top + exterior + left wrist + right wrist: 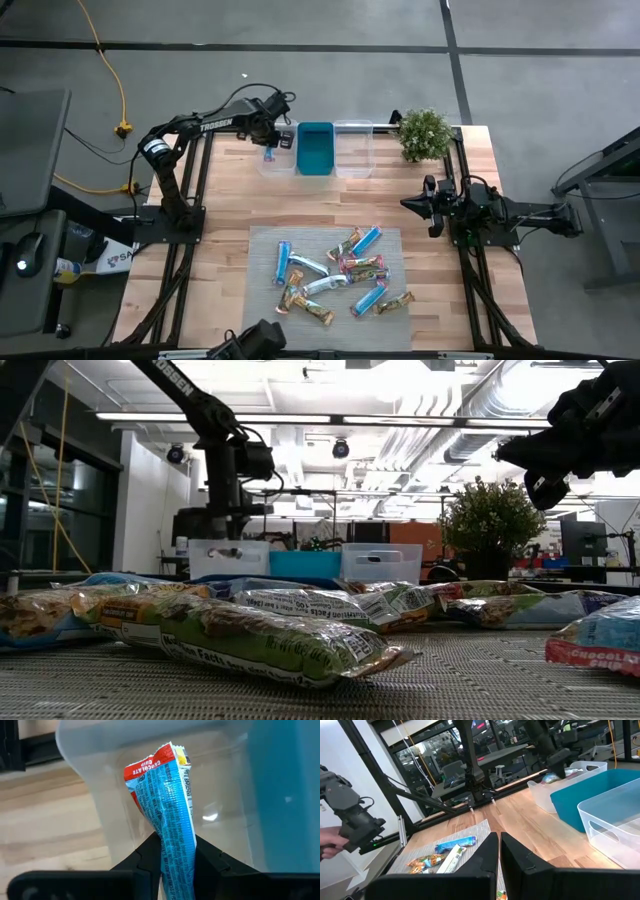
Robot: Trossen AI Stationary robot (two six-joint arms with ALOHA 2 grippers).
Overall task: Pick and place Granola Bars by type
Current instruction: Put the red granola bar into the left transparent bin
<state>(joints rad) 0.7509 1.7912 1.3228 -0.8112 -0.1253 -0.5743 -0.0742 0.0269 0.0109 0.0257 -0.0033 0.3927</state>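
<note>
The left gripper is clamped on one bright blue granola bar, its two dark fingers pinching the wrapper's lower part so the bar stands up out of them, its red-and-yellow end farthest from the fingers. Directly under and around this gripper is a clear bin; the held bar hangs inside its rim, and nothing else shows in it.

Just beside the gripper, toward the right arm, stands a teal bin, and touching that on its far side a second clear bin. That makes three bins in a row: two clear, one teal. No bars can be seen in the teal bin or the second clear one.

Well away from the left gripper, toward the table's near edge, a grey mat carries the remaining granola bars, roughly ten or eleven in a loose scatter: about four bright blue, a couple silvery-white, the others tan-green-orange.

The right gripper hovers over bare wood beyond the mat's far right corner, fingers nearly together and empty. Behind it stands one potted plant.
</note>
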